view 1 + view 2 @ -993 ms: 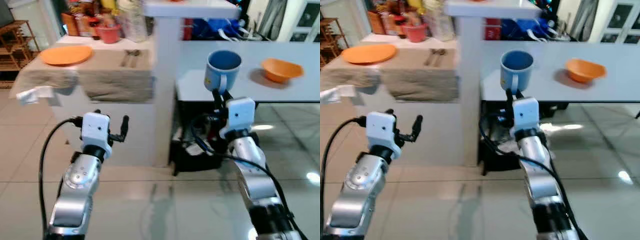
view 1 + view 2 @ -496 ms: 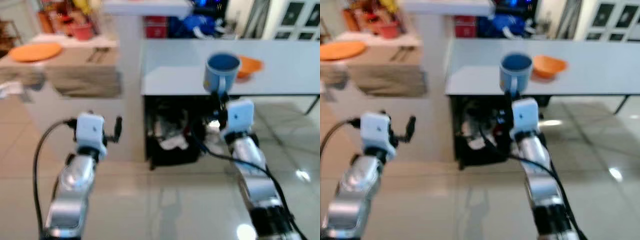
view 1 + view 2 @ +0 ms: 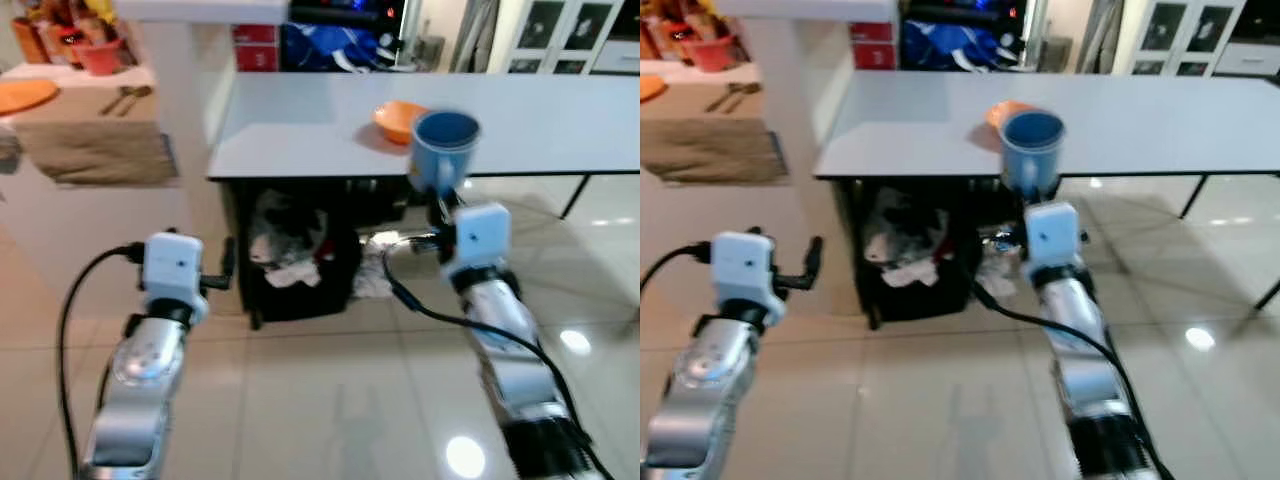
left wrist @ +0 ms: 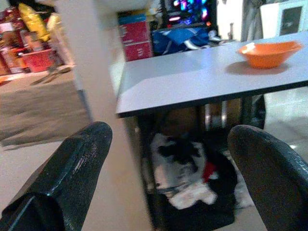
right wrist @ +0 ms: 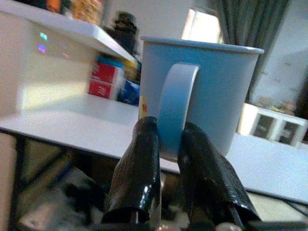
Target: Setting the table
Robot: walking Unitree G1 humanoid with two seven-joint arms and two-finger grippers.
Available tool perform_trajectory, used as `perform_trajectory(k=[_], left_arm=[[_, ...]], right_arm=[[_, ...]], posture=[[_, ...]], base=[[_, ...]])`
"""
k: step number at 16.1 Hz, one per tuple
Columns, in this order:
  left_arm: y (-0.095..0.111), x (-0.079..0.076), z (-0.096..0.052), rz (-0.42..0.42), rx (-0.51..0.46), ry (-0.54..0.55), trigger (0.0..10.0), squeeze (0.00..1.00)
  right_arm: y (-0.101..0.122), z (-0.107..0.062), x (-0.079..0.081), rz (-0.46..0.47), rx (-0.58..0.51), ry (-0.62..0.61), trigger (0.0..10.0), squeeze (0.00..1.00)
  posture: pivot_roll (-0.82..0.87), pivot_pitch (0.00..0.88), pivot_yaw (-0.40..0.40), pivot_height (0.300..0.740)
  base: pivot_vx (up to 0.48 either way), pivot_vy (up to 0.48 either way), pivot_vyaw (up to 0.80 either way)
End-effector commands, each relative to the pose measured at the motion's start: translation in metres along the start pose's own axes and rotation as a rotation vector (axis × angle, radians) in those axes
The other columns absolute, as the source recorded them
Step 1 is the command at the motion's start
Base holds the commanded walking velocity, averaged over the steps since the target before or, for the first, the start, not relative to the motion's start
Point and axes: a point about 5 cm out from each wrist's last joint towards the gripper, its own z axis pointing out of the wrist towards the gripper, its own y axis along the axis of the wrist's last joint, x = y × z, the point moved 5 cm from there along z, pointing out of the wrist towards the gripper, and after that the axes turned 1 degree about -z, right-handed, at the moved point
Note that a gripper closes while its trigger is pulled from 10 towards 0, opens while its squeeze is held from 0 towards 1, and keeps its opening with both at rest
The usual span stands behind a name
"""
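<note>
At upper centre, a blue mug [image 3: 446, 148] is pinched by its handle in the right tool [image 3: 441, 200], before the grey surface [image 3: 300, 120]. The left tool [image 4: 168, 183] is held wide open, empty.

View: the head camera has swung to the robot's right, so the whole scene has slid left.
Orange bowl [image 3: 401, 120]: was to the right of the blue ceramic mug [image 3: 445, 150], now shows just behind it to its left.
Orange plate [image 3: 20, 95]: has drifted to the picture's left edge.
Long grey table [image 3: 560, 110]: more of it has come into sight.
</note>
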Motion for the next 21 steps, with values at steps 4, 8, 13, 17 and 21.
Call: perform_trajectory(k=[4,8,13,17,21], left_arm=[[0.002,0.024,0.003,0.042,-0.013,0.099,10.0,0.0],[-0.004,0.019,0.006,-0.012,0.02,0.086,10.0,0.0],[-0.004,0.011,0.004,-0.035,0.018,0.056,10.0,0.0],[-0.009,0.007,-0.005,-0.099,0.041,0.037,10.0,0.0],[-0.021,0.006,-0.019,-0.086,0.082,0.02,10.0,0.0]], right_arm=[[0.009,-0.004,-0.005,-0.002,-0.027,-0.01,0.0,0.0],[0.004,-0.014,0.002,0.021,-0.007,0.009,0.0,0.0],[-0.002,-0.029,0.008,0.048,0.025,0.025,0.0,0.0],[-0.032,-0.057,0.011,0.089,0.143,0.041,0.0,0.0],[-0.063,-0.084,0.0,0.084,0.266,0.029,0.0,0.0]], posture=[[-0.01,0.0,0.014,0.736],[-0.02,0.0,0.02,0.736],[-0.02,0.0,0.023,0.736],[-0.02,0.0,0.02,0.736],[-0.02,0.0,0.025,0.736]], base=[[0.0,-0.108,0.0],[0.48,0.0,0.0],[0.48,0.0,0.0],[0.48,0.0,0.0],[0.48,0.0,0.0]])
